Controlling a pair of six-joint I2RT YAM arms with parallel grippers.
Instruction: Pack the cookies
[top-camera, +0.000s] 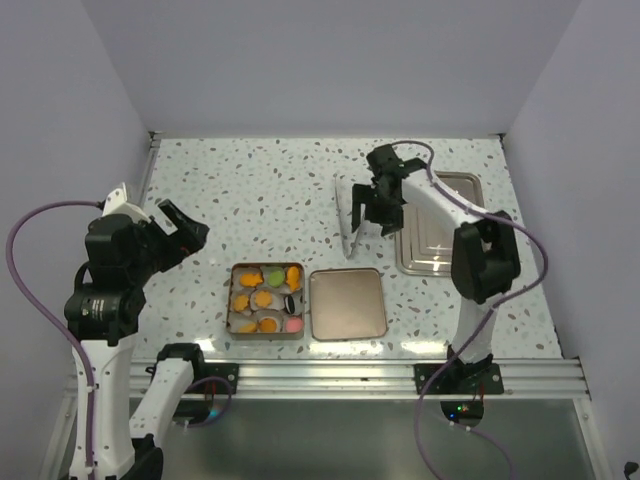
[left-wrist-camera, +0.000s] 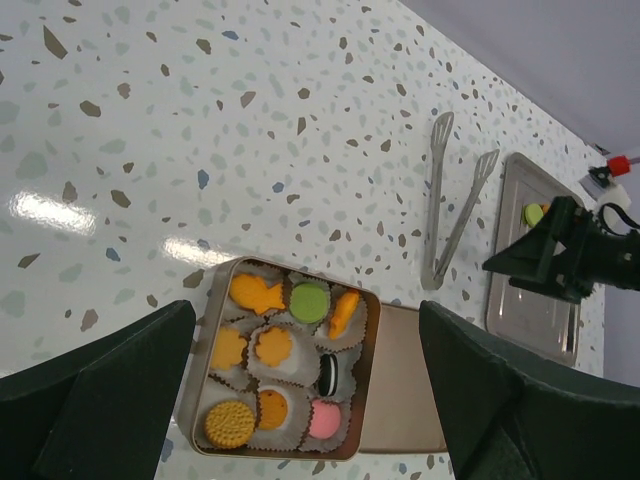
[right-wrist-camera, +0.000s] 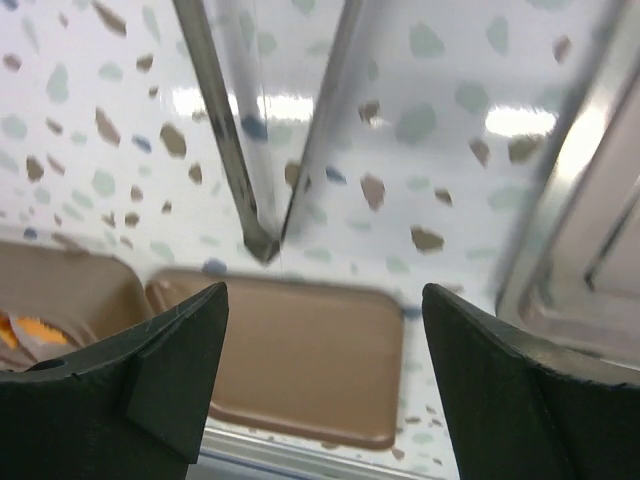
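An open tin (top-camera: 233, 300) near the table's front holds the cookies (top-camera: 266, 298) in paper cups: several orange ones (left-wrist-camera: 252, 293), a green one (left-wrist-camera: 309, 299), a black one (left-wrist-camera: 328, 374) and a pink one (left-wrist-camera: 324, 418). Its lid (top-camera: 347, 303) lies flat just right of it. Another green cookie (left-wrist-camera: 535, 213) lies on the metal tray (top-camera: 440, 240). My left gripper (top-camera: 185, 228) is open and empty, raised left of the tin. My right gripper (top-camera: 380, 215) is open and empty, above the metal tongs (top-camera: 349, 215).
The tongs (left-wrist-camera: 455, 215) lie on the table between the tin and the tray (left-wrist-camera: 530, 300). In the right wrist view the tongs' joined end (right-wrist-camera: 255, 190) points at the lid (right-wrist-camera: 300, 360), with the tray's rim (right-wrist-camera: 590, 250) on the right.
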